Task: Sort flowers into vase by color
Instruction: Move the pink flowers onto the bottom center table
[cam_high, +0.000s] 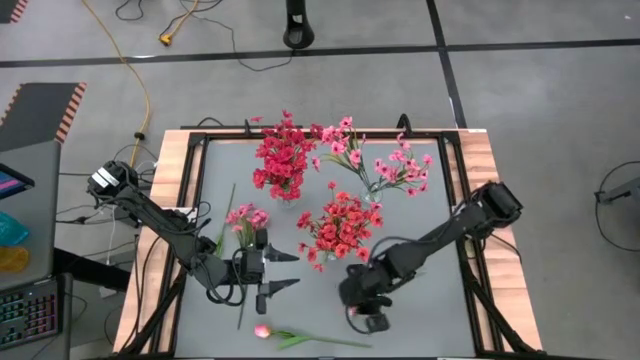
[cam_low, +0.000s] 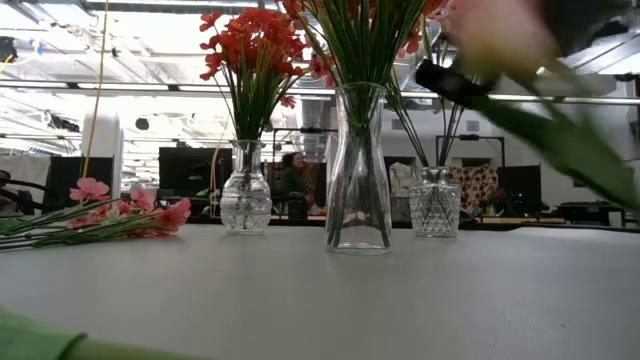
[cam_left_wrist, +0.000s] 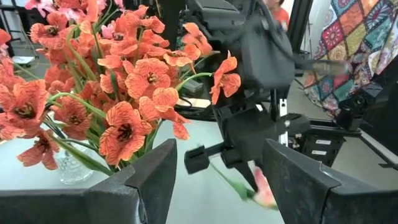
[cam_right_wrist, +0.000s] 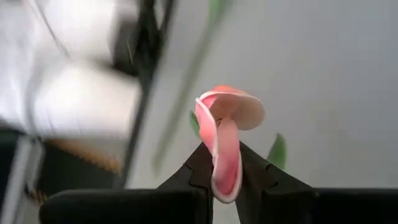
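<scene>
My right gripper (cam_high: 368, 318) is near the table's front edge and is shut on a pink tulip bud (cam_right_wrist: 225, 143). The tulip's green stem (cam_low: 570, 140) trails off from the bud. A second pink tulip (cam_high: 264, 330) lies flat on the table by the near edge. A pink spray (cam_high: 246, 218) lies on its side on the table at the left. It also shows in the low view (cam_low: 120, 215). My left gripper (cam_high: 295, 271) is open and empty beside that spray, and it points toward the table's right. Three glass vases hold red (cam_high: 283, 160), orange-red (cam_high: 340, 225) and light pink (cam_high: 390, 165) bunches. My right gripper pinches the tulip's bud (cam_right_wrist: 217, 165) between its two fingers, with the petals sticking out past the fingertips. In the low view the bud (cam_low: 490, 30) is lifted clear of the table. The stem slants down from it.
The three vases stand in the middle and far part of the table: a short one (cam_low: 245, 195), a tall one (cam_low: 358, 170) and a short cut-glass one (cam_low: 435, 200). Wooden rails (cam_high: 170, 200) and black frame bars edge the table. Bare grey tabletop shows at the near right.
</scene>
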